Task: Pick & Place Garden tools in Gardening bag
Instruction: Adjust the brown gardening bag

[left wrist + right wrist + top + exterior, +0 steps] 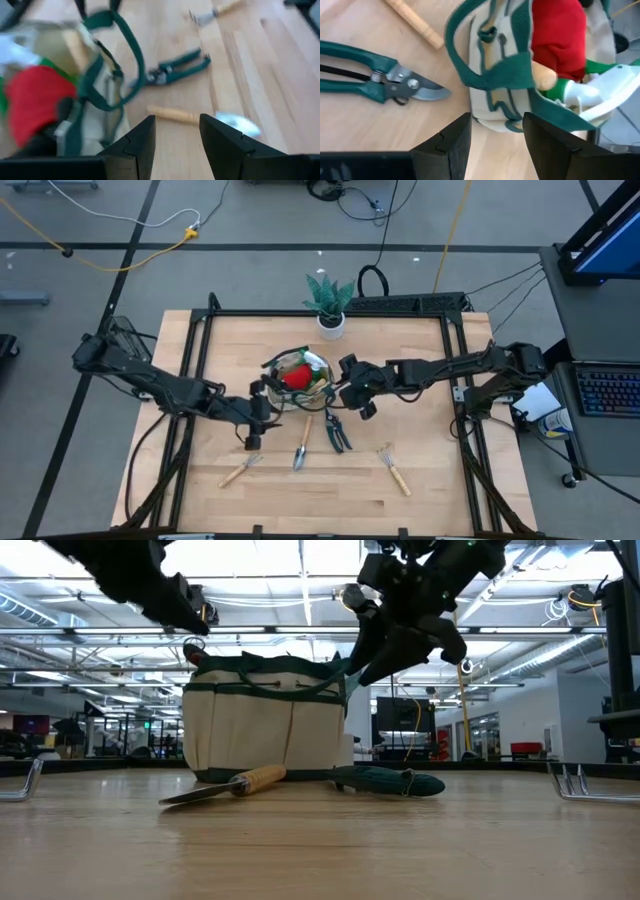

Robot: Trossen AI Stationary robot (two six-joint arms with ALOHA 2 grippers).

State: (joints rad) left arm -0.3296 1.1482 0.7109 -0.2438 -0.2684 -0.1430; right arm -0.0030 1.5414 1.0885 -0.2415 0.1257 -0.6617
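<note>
Tabletop point(420, 480) is carrying the gardening bag point(297, 380) at its centre, holding a red glove point(296, 376) and green spray bottle point(592, 92). Pruning shears point(337, 432) are lying just beside it. Left gripper point(258, 412) and right gripper point(352, 390) are flanking the bag, jaws spread, empty.

Gardening bag point(300, 380): round beige fabric tote, dark green trim and looped handles, upright at counter centre. Inside it: red glove point(295, 376), green-and-white spray bottle point(592, 92), one wooden handle end point(543, 76) poking up. Still out on the counter, all lying flat: trowel point(301, 448) with wooden handle and metal blade, just in front of the bag; green-handled pruning shears point(337, 432) beside the trowel, blades shut, pointing toward the bag; wooden-handled tool point(241, 468) toward front left, head unclear; small rake point(392, 467) with wooden handle toward front right, well apart from the bag.
</note>
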